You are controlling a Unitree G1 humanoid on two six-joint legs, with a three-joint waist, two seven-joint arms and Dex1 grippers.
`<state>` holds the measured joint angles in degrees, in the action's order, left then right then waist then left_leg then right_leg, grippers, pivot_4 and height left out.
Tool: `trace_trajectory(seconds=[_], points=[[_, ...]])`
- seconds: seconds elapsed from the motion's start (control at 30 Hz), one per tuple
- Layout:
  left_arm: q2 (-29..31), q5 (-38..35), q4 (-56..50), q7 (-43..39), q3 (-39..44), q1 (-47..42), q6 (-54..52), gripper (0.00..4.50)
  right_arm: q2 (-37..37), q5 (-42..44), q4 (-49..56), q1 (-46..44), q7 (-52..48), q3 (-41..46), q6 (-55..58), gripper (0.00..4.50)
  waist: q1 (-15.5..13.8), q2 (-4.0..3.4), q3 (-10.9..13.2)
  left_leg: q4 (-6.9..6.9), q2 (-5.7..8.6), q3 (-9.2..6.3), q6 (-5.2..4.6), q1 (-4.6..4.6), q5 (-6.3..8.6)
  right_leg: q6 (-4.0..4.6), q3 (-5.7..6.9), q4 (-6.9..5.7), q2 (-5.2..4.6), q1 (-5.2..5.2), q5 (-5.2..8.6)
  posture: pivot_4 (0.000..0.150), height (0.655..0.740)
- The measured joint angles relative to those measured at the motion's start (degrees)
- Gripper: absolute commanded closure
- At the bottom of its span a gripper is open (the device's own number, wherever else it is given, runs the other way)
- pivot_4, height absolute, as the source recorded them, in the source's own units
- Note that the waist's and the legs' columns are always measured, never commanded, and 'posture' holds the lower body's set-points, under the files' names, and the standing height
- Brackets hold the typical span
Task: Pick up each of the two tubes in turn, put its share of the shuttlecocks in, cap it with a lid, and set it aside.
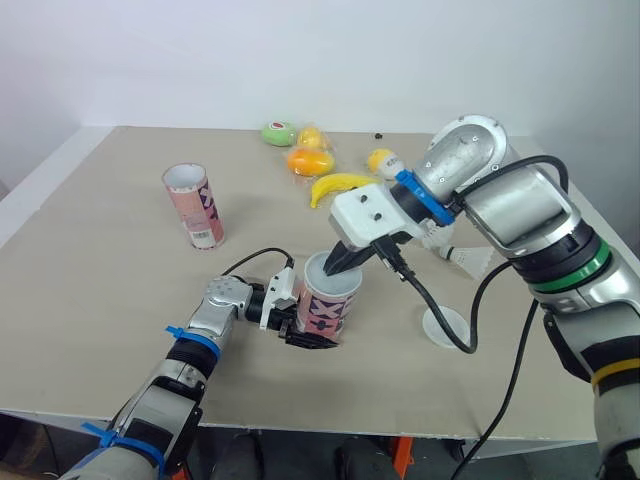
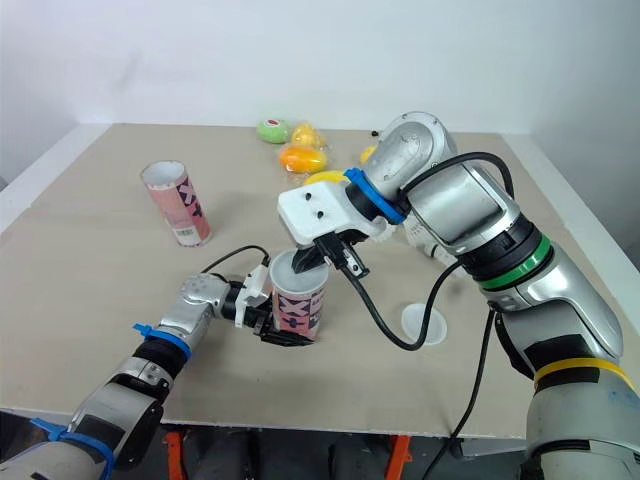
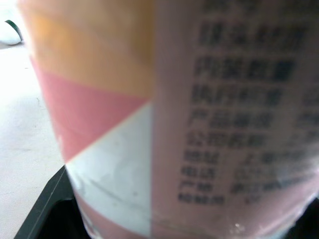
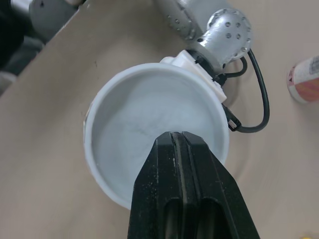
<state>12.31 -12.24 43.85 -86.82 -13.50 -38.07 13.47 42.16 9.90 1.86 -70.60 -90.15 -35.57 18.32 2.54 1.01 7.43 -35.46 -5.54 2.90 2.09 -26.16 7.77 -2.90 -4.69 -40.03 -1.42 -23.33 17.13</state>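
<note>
- The left gripper (image 1: 305, 325) is clamping the tube (image 1: 335, 305) low on its side, near the front edge of the table (image 1: 100, 280).
- The tube is standing upright, its long axis vertical and its top, capped with a white lid, pointing up.
- The right gripper (image 1: 335, 262) is hovering at that lid with its two fingers pressed together. The right wrist view is looking straight down onto the pale lid, while the head views are showing its top too.
- The left wrist view is showing the tube's printed side close up.
- The second tube (image 1: 195, 205) is standing upright, well apart at the back left.
- A lid (image 1: 445, 327) is lying flat to the right.
</note>
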Motion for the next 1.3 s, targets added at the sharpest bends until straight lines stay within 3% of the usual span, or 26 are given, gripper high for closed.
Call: trace_trajectory(seconds=[0.23,0.43,0.57,0.63,0.73,0.8,1.0,1.3], points=[[0.7,0.0,0.0,0.7,0.9,1.0,-1.5,1.11,-3.6,-3.6,-4.4,0.1,-0.1,0.1,-3.9,4.36,0.0,0.38,-0.6,0.07,-0.05,-0.03,0.19,0.52,0.15,0.08,0.11,0.00,-0.13,0.12,-0.04,0.150,0.6946],[0.8,0.0,-1.3,0.4,1.0,1.2,-1.5,1.11,-7.7,3.5,-6.4,-0.1,0.0,5.1,6.1,4.36,0.0,0.29,-0.3,0.12,-0.04,-0.01,0.23,0.62,0.20,0.29,0.66,-0.01,-0.62,-0.05,-0.18,0.150,0.6946],[0.1,0.0,-2.4,0.0,0.5,1.4,-1.5,1.11,-5.8,6.0,-6.5,-2.4,0.3,10.3,10.9,3.35,-0.8,0.36,-0.2,0.13,-0.03,-0.01,0.36,0.51,0.35,0.48,0.73,0.03,-0.65,-0.10,-0.28,0.150,0.6946],[-0.2,-0.1,-3.3,-0.1,0.3,1.8,-2.0,1.11,-1.5,7.5,-4.9,-1.9,0.3,14.1,13.6,2.46,-1.4,0.43,-0.1,0.12,-0.03,-0.01,0.40,0.44,0.54,0.51,0.74,0.14,-0.65,-0.10,-0.13,0.150,0.6946],[-0.1,-0.6,-4.5,-0.8,0.6,2.4,-3.0,0.06,4.2,9.5,-0.2,1.9,0.6,18.9,16.8,0.97,-1.5,0.39,-0.1,0.12,-0.03,0.01,0.32,0.46,0.67,0.46,0.73,0.16,-0.64,-0.07,0.06,0.150,0.6946],[-0.1,-0.9,-5.0,-1.3,0.7,2.8,-3.8,0.00,7.4,11.5,4.4,6.0,1.2,21.8,19.4,0.04,-1.4,0.34,-0.1,0.13,-0.03,0.01,0.31,0.46,0.71,0.44,0.72,0.16,-0.62,-0.06,0.14,0.150,0.6946],[0.0,-2.5,-6.9,-2.9,1.6,4.1,-5.3,0.00,14.3,17.7,17.3,19.9,6.8,31.5,27.6,0.01,-1.4,0.31,-0.1,0.14,-0.02,-0.01,0.39,0.46,1.02,0.29,0.65,0.16,-0.56,0.15,0.48,0.150,0.6946],[3.7,-3.9,-10.4,-4.8,2.1,6.4,-3.8,0.00,14.9,23.9,27.6,36.5,18.3,39.3,34.2,0.01,-0.8,0.19,0.1,0.19,-0.14,-0.23,0.33,0.48,1.21,0.01,0.42,0.14,-0.09,0.25,0.62,0.150,0.6946]])
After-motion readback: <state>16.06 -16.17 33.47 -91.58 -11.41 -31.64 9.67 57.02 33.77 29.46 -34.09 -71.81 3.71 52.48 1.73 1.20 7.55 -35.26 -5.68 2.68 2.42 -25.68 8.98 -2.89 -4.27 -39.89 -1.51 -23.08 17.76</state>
